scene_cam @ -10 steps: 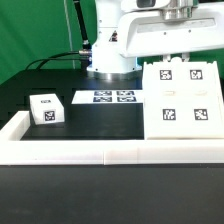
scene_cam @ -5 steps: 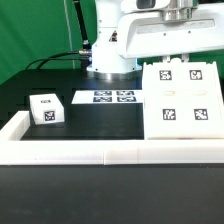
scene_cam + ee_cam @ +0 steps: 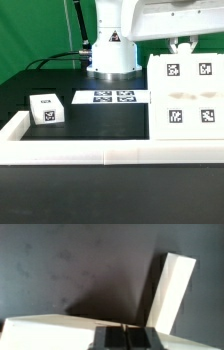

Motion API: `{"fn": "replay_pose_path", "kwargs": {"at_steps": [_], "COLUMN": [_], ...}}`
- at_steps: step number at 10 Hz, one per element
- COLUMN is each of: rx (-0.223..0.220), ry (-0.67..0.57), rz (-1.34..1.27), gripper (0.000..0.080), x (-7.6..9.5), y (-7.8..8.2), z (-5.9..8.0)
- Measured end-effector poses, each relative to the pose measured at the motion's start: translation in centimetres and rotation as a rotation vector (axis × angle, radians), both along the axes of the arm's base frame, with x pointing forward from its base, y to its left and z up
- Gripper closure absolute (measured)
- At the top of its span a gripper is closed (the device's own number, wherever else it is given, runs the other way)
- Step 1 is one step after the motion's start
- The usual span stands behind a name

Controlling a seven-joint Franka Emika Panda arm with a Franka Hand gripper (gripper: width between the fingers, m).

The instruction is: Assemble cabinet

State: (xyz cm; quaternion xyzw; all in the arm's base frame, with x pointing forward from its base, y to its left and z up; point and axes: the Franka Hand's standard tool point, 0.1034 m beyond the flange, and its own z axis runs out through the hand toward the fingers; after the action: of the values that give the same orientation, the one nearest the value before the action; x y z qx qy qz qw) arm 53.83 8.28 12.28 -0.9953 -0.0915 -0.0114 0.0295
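Note:
The cabinet's big white body (image 3: 190,100) stands at the exterior view's right, with several square tags on its front. My gripper (image 3: 182,45) is right at its top edge, under the white arm. In the wrist view the gripper (image 3: 122,336) has its dark fingers pressed together with nothing visible between them. A white cabinet surface (image 3: 55,331) lies just beside them, and a flat white panel edge (image 3: 176,291) rises past them. The small white tagged block (image 3: 45,108) sits apart at the exterior view's left.
The marker board (image 3: 112,97) lies flat at the back middle, before the arm's base (image 3: 110,55). A low white rail (image 3: 80,150) borders the black table at front and left. Black cables run behind at the left.
The cabinet body has shifted toward the exterior view's right and looks slightly larger. The arm moved right with it. The small block has not moved.

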Motion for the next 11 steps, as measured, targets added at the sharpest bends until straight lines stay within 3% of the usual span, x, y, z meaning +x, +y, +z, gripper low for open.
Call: {"fn": "replay_pose_path", "kwargs": {"at_steps": [4,8,11], "rx": [-0.001,-0.003,-0.002], "ry": [0.005,0.01,0.007], "rz": [0.001,0.007,0.009], "gripper": [0.0795,0.0795,0.0795], "x": [-0.1,0.4,0.5], "y": [-0.1,0.2,0.3], "z": [0.0,1.8,1.8]}}
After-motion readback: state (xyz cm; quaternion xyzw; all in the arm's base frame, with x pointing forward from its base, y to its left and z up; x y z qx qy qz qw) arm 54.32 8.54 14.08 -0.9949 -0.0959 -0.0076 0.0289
